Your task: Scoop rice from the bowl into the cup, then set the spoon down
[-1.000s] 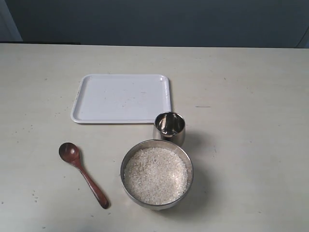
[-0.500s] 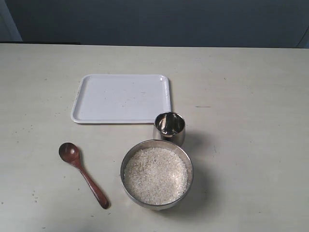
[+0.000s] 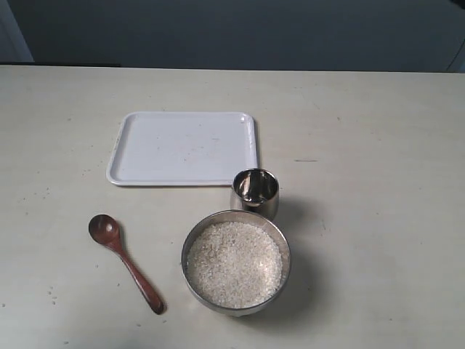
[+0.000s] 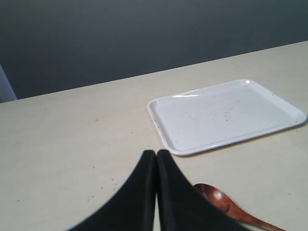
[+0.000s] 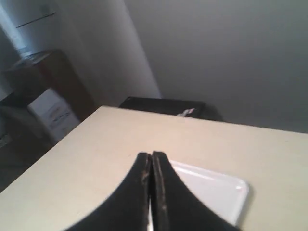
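Nothing in hand yet. Left gripper (image 4: 156, 156) pinched closed on nothing, poised above the table (image 4: 72, 144) just short of the wooden spoon (image 4: 226, 206); right gripper (image 5: 150, 156) likewise closed and empty, aimed out over the white tray (image 5: 211, 190), and absent, like the left, from the exterior view. Spoon flat on the table, well to the left of the steel bowl (image 3: 236, 310) in that view, head toward the tray, handle tip toward the near edge. Bowl filled close to the rim with rice (image 3: 234, 263); small steel cup (image 3: 256, 195) just behind it, touching or nearly so (cannot tell which), with no grains visible inside. First hazard, probably: coming down with fingers closed and shoving the spoon aside rather than pinching it. Must open first. Second: gripping a slim, tapered handle lying flush on the surface, likely to roll or swivel out of a shallow pinch, or to droop once loaded if caught too near the tip. Third: digging into so full a bowl, pushing grains over the rim or sliding the smooth bowl into the cup and toppling it. Last: tipping a loaded spoon over so narrow a mouth, scattering rice if off-centre or tilted early. Best to take a modest scoop and keep the head level until squarely above the cup.
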